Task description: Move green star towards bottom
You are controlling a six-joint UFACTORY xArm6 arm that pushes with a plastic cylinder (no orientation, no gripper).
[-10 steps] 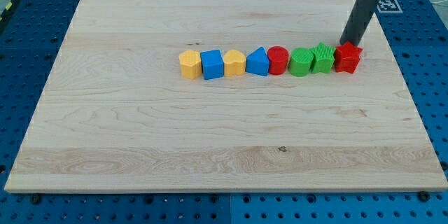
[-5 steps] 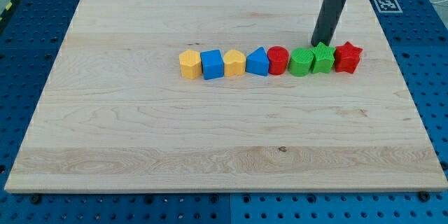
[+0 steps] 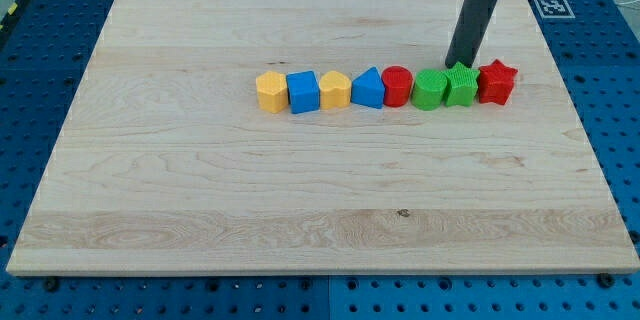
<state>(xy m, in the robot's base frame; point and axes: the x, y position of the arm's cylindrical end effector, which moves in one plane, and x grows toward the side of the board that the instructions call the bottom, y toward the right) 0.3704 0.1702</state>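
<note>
Camera view: A pale wooden table [image 3: 200,190] carries eight small plastic blocks in one row across its middle. The green star-shaped block [image 3: 462,84] sits second from the view's right, touching a green rounded block [image 3: 431,89] at its 9 o'clock and a red star-shaped block [image 3: 497,81] at its 3 o'clock. My tip [image 3: 457,62] rests at the green star's 12 o'clock edge, apparently in contact. That placement suits a push toward 6 o'clock, the view's bottom. No gripper is fitted, so no grasp state applies. The star remains in line; displacement not yet evident.
</note>
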